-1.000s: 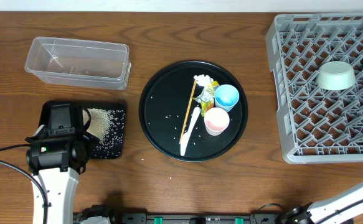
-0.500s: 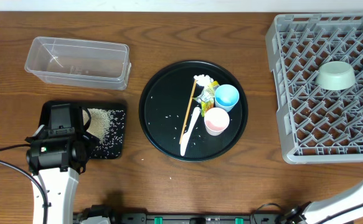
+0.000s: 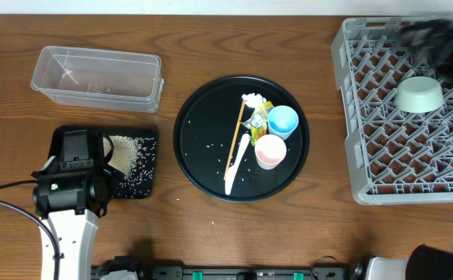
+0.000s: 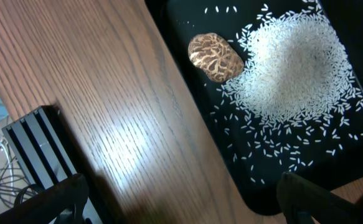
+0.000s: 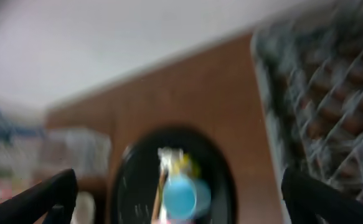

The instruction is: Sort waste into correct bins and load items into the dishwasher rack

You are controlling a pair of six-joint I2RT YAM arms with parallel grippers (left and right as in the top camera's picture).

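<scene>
Now, eyes on the chopstick, lying flat on the round tray in the middle of the table. Its long axis runs far-to-near across the tray, leaning a touch. The far end is up by the tissue and wrapper, and the near end lies alongside the spoon, which follows almost the same line. Which end is the tip, I can't tell.

And that's the trouble spot, I'd say. It's thin, flat and crowded, so a pinch along its length rather than across it could slide off, or drag the spoon or wrapper up with it. The blue cup and pink cup stand just beside, easy to knock with wide jaws.

Then the rack: it has an open lattice floor, and a stick that slim could drop through or hang tilted.

Over there a pale bowl sits in the rack. The right gripper is a blur above the rack's far side, fingers spread wide with nothing between them. At that speed it could clip the bowl.

Out left, the left gripper hovers wide open and empty over the flat black bin, which holds rice and a brown lump. The clear tub lies beyond.
</scene>
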